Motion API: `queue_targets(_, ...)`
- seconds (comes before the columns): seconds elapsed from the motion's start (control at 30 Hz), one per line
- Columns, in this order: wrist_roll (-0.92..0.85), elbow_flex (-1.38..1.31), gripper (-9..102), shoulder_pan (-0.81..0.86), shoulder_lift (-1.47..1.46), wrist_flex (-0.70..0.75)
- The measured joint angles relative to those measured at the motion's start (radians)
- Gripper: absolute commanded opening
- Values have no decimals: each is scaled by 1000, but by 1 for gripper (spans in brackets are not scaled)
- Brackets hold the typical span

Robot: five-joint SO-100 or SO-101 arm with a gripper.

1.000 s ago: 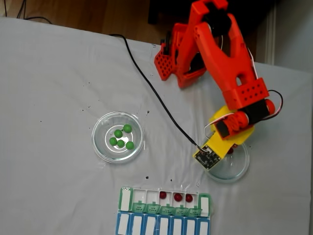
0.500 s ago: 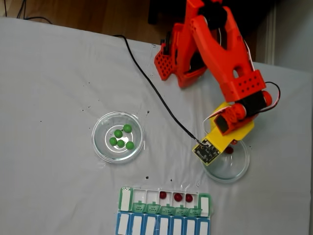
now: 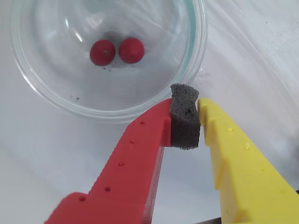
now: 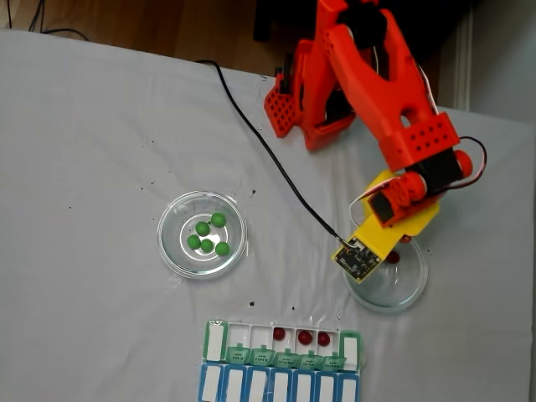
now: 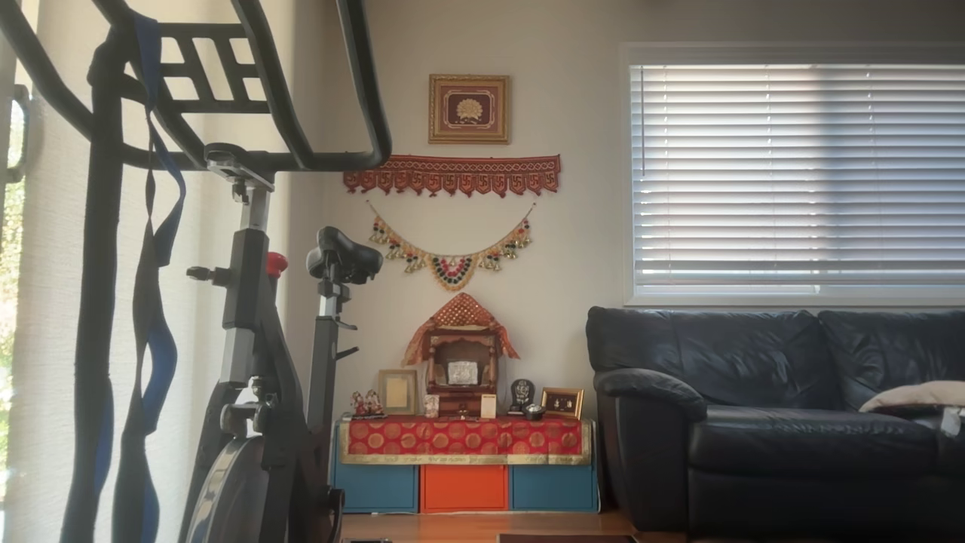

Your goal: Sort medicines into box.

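The orange arm's gripper [image 3: 187, 122] hangs just outside the rim of a clear glass dish [image 3: 42, 91], at the dish's five o'clock in the wrist view, its red and yellow jaws closed together on nothing but their own grey foam pad [image 3: 185, 116]. Two dark red balls [image 3: 117, 51] lie close together inside that dish. In the fixed view, five green balls [image 4: 208, 235] cluster in a second glass dish [image 4: 172, 251] at the arm's nine o'clock. The green-lidded pill organiser [image 4: 283, 343] sits at six o'clock on the white cloth [image 4: 84, 151], with three red balls [image 4: 302, 336] in its open compartments, beside a blue-lidded row [image 4: 276, 387].
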Motion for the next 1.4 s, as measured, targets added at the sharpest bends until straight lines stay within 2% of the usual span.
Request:
queue_targets(0.3, 15, -3, 1, -5, 60, -34)
queue_targets(0.7, 48, 86, 1, -60, 51, -218)
queue_targets(1.03, 38, 110, 1, -60, -66, -311)
queue_targets(1.4, 29, 109, 1, -60, -147, -299)
